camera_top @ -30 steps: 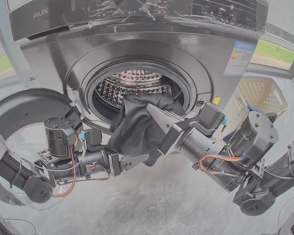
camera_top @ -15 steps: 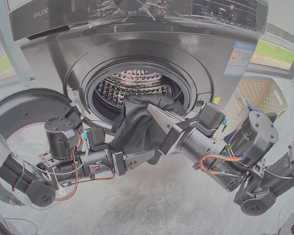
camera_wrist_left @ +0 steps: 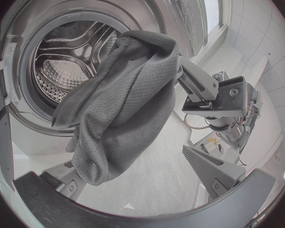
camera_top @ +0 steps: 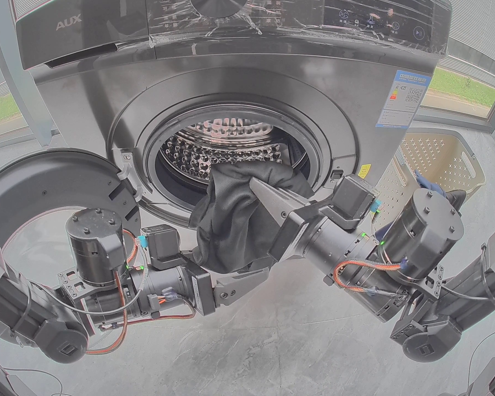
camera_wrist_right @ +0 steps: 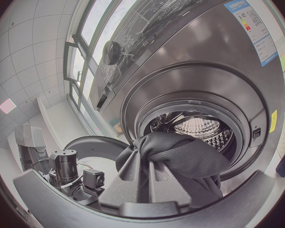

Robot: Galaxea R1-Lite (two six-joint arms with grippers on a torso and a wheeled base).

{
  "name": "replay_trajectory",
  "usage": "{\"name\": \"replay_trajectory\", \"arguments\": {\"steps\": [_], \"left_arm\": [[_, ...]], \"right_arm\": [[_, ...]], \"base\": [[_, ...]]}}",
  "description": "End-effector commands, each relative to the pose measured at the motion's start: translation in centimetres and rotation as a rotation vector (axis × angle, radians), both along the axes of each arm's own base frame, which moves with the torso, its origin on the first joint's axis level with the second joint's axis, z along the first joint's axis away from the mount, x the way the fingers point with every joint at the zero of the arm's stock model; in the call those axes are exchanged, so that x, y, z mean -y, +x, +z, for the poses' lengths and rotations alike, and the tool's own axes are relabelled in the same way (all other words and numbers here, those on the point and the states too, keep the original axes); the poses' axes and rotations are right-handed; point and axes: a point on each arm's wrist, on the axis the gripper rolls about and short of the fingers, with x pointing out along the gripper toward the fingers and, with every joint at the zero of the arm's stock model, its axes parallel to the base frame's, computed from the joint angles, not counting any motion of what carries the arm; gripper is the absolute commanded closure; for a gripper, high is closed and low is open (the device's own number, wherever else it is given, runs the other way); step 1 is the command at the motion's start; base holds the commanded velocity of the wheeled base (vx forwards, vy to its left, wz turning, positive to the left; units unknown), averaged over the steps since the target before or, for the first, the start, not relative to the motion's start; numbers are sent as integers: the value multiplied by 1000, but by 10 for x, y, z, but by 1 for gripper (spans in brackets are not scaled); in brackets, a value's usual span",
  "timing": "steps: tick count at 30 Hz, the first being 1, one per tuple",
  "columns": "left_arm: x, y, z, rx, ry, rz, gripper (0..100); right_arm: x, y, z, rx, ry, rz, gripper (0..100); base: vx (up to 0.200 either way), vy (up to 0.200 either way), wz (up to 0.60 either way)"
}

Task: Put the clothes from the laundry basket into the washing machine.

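Edging up toward the round drum opening (camera_top: 225,138) of the grey steel washing machine (camera_top: 291,78), the right gripper (camera_top: 254,182) stays clamped on the dark mesh garment (camera_top: 231,226) at that opening's lower lip, while the left gripper (camera_top: 256,275), spread open, is beneath, so the drop-in looks near.

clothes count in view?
2: dark garment in the right gripper at the drum; blue cloth in the laundry basket. More may hide behind the arm.
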Motion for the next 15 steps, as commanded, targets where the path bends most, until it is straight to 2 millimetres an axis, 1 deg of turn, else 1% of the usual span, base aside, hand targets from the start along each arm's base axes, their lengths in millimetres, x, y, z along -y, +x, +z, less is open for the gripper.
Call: {"name": "replay_trajectory", "arguments": {"steps": [1, 2, 3, 8, 15], "left_arm": [[1, 0, 0, 3, 1, 13, 0], [1, 1, 0, 3, 4, 27, 0], [1, 1, 0, 4, 4, 33, 100], [2, 6, -1, 16, 3, 71, 100], [-1, -2, -1, 41, -13, 83, 100]], "right_arm": [[0, 0, 0, 1, 2, 0, 100], [0, 0, 0, 2, 3, 0, 100], [0, 0, 0, 2, 3, 0, 100], [0, -2, -1, -1, -1, 5, 100], [2, -5, -9, -23, -28, 6, 100]], "base": [[0, 0, 0], [0, 0, 0], [0, 0, 0], [0, 0, 0], [0, 0, 0]]}}
